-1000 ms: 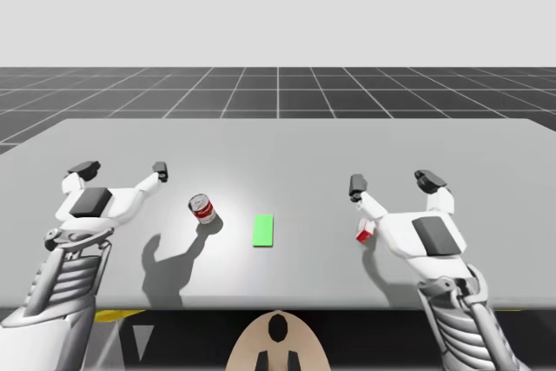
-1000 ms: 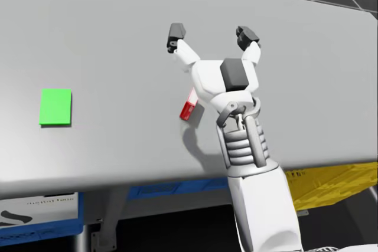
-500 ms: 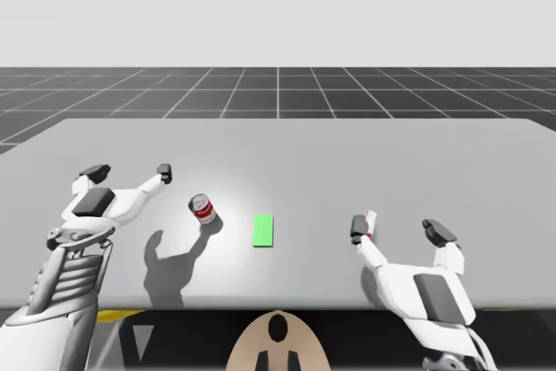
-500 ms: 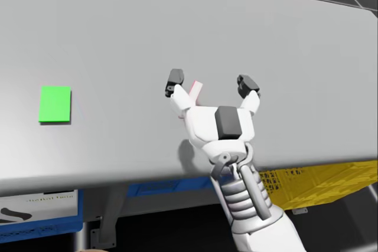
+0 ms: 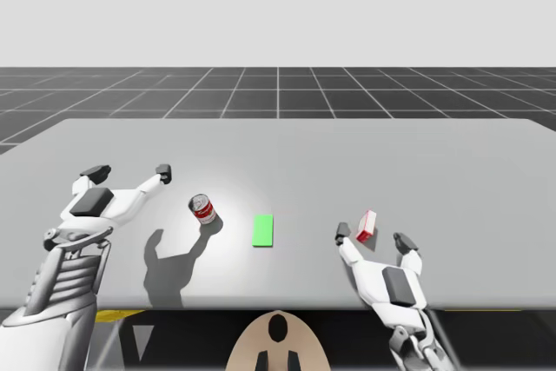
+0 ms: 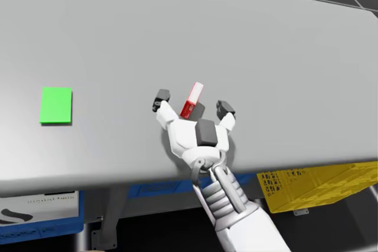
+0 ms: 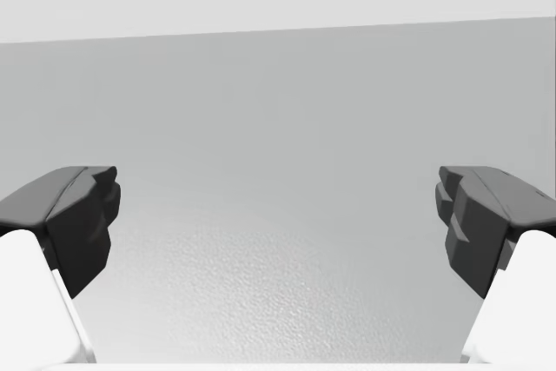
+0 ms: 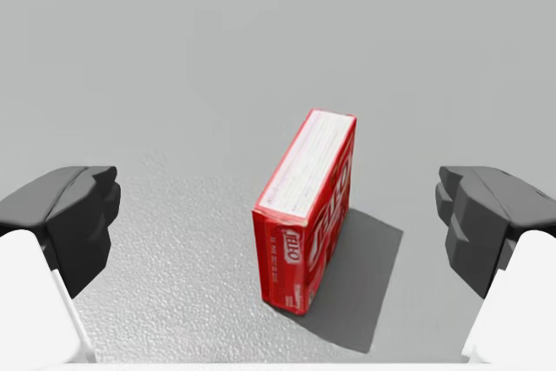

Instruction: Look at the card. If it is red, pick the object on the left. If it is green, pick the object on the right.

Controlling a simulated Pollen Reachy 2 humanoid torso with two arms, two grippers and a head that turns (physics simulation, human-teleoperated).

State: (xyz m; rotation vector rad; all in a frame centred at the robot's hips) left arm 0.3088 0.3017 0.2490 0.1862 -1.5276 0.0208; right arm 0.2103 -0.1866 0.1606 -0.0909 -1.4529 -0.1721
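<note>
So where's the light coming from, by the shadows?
High view: likely from above; a bright patch on the table around the can, my left arm's shadow falling toward the near edge. Right wrist view: the red box has its shadow beside it.

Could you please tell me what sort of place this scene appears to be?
Probably a simulated tabletop test bench, not a real room: a plain grey table stands on a dark grid floor under a blank backdrop, holding a green card, a red-and-white can and a red box.
</note>
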